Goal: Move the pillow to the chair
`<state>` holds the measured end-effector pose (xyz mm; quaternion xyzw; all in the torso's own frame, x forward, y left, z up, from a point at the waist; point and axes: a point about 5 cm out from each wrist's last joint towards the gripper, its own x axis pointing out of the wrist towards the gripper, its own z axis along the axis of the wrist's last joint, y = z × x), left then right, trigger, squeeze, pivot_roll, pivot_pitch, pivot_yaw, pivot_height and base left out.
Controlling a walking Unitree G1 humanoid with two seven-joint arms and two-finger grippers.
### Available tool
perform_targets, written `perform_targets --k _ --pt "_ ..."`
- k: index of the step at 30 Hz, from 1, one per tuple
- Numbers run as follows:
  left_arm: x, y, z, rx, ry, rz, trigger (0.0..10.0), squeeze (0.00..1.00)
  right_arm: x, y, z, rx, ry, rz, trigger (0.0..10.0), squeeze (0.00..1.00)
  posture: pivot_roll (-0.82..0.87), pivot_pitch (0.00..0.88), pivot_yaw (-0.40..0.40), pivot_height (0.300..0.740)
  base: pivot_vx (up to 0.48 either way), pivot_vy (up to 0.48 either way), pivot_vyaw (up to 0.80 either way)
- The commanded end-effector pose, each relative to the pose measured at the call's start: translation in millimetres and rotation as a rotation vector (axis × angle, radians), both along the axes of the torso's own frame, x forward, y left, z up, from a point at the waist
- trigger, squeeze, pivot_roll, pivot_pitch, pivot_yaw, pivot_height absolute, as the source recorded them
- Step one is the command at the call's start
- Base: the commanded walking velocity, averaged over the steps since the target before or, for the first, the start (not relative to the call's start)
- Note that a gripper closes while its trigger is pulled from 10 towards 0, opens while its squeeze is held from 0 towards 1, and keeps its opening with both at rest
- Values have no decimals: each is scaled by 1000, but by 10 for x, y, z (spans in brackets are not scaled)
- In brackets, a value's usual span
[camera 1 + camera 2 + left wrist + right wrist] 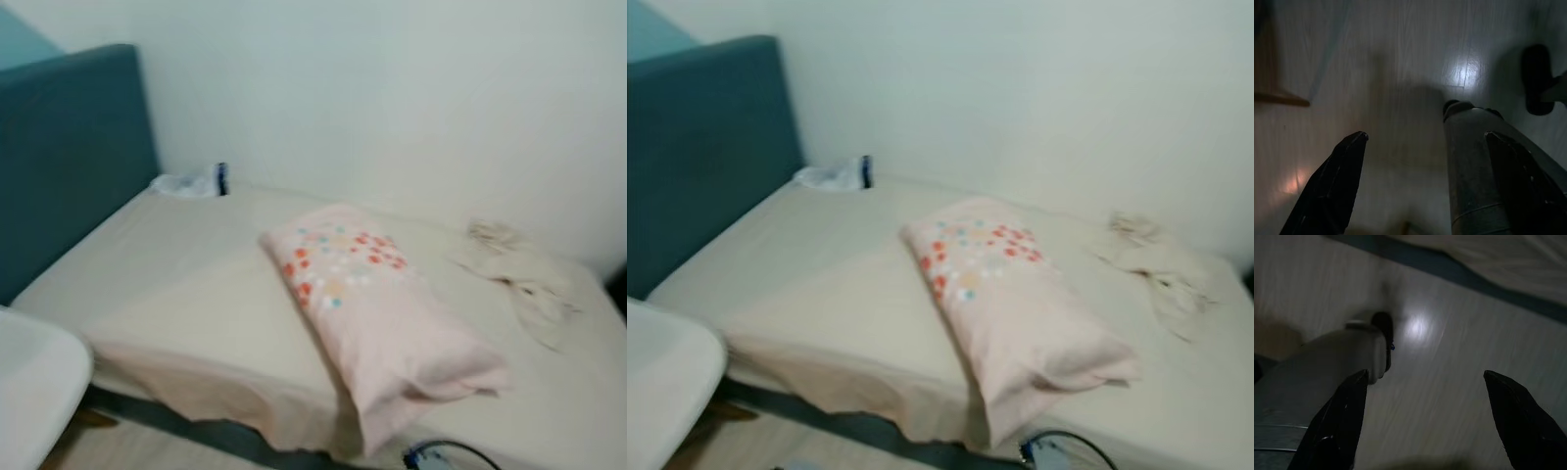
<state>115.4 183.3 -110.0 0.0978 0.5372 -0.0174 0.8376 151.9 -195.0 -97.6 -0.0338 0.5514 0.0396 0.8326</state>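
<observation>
A pale pink pillow (377,313) with orange, red and teal dots lies slantwise on the bed (186,284), its near end hanging over the front edge. The white seat of a chair (34,382) shows at the lower left, close to the bed's corner. My left gripper (1425,142) hangs open above the pale floor, nothing between its black fingers (1332,186). My right gripper (1425,377) is also open and empty over the floor, near the bed's dark base (1449,269).
A teal headboard (69,157) stands at the left. A crumpled cream cloth (519,274) lies at the bed's far right. A small white and dark item (196,182) sits by the wall. My grey legs (1474,171) show in the wrist views.
</observation>
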Motion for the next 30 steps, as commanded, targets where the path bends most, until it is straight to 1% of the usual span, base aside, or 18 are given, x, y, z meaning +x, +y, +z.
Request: perform_targets --k 1,7,13,16,22,23,26,30 --pt "-84 -41 -33 -15 46 1 10000 0 9 -56 11 -21 -1 7 10000 0 76 0 -73 740 0 0 -694" --pt "-79 -31 -31 -15 48 5 10000 0 28 -47 17 -25 -13 3 10000 0 77 0 -72 740 0 0 -682" --pt "-88 -34 -35 -22 57 -6 10000 0 34 -36 18 -23 -14 6 10000 0 77 0 -71 740 0 0 0" --pt "-107 -47 -41 -26 71 -28 10000 0 34 -25 16 -26 -12 12 10000 0 76 0 -70 740 0 -342 0" --pt "-99 -82 -43 -32 70 -24 10000 0 36 -19 15 -28 -11 18 10000 0 75 0 -72 740 0 -411 0" --pt "-78 -119 -40 -39 64 -23 10000 0 38 -16 16 -31 -10 26 10000 0 74 0 -72 740 0 0 0" --pt "-58 -142 -37 -46 61 -28 10000 0 40 -14 16 -34 -10 35 10000 0 74 0 -73 740 0 0 0" --pt "-51 -138 -35 -47 62 -39 10000 0 47 -20 20 -37 -10 45 10000 0 75 0 -71 740 0 0 0"
